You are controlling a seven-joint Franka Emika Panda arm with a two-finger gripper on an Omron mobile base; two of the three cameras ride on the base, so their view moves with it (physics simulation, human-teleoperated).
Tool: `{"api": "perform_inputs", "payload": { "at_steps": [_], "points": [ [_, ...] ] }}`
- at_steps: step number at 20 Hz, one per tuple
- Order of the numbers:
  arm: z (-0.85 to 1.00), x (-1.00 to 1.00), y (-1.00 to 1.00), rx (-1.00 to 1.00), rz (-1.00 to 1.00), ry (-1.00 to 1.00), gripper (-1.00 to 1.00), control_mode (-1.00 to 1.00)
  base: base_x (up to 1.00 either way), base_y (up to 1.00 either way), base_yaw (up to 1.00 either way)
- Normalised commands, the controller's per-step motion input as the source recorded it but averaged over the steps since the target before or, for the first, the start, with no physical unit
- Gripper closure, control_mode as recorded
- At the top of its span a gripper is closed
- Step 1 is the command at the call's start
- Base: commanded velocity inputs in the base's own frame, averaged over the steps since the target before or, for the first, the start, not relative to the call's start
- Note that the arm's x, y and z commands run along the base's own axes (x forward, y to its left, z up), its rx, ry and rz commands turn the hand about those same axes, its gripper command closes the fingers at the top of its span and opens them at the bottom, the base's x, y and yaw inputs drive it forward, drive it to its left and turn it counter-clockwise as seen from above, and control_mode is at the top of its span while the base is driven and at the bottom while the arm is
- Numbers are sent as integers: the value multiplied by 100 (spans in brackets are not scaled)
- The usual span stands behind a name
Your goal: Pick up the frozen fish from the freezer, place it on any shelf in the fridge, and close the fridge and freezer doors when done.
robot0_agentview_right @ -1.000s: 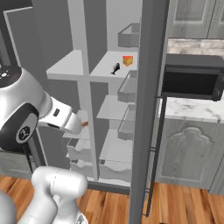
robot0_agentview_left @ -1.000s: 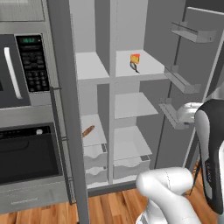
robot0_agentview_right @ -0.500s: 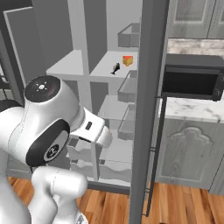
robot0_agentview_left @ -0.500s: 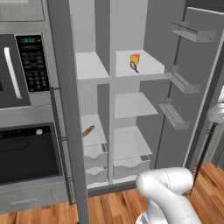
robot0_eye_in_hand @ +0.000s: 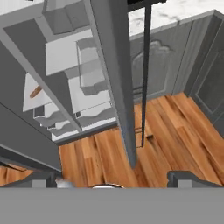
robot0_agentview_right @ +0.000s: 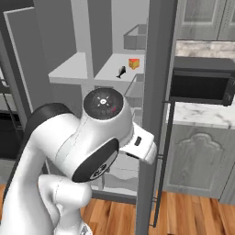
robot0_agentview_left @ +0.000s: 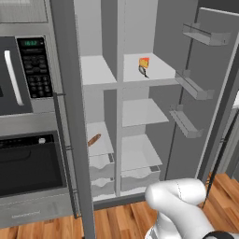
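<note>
The gripper point(robot0_eye_in_hand: 113, 181), fingers spread and empty, has swung toward the fridge door point(robot0_eye_in_hand: 114, 74) (the frozen fish point(robot0_agentview_left: 144, 71) lies on the shelf point(robot0_agentview_left: 156, 70)), so closing comes next.

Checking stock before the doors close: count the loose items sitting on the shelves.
3. The frozen fish and a cheese wedge share the fridge's top shelf; an orange-brown stick lies in the freezer. Drawers may hide more.

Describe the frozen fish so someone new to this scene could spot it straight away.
Start at the tall grey unit with both doors open, and take the wider column, the fridge. On its top shelf lies the frozen fish, right beside an orange-yellow cheese wedge. The fish is the small, slim, black one.
</note>
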Motion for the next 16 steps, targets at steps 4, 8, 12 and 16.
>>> {"api": "perform_inputs", "payload": {
  "at_steps": [4, 8, 12, 16],
  "points": [
    [0, 0, -72, 5, 1, -7, -100, -100, 0, 0, 0],
    [0, 1, -58, 7, 7, -9, -100, -100, 0, 0, 0],
    [0, 3, -61, 8, 10, -7, -100, -100, 0, 0, 0],
    [0, 35, -57, 7, 10, -3, -100, -100, 0, 0, 0]
  ]
}}
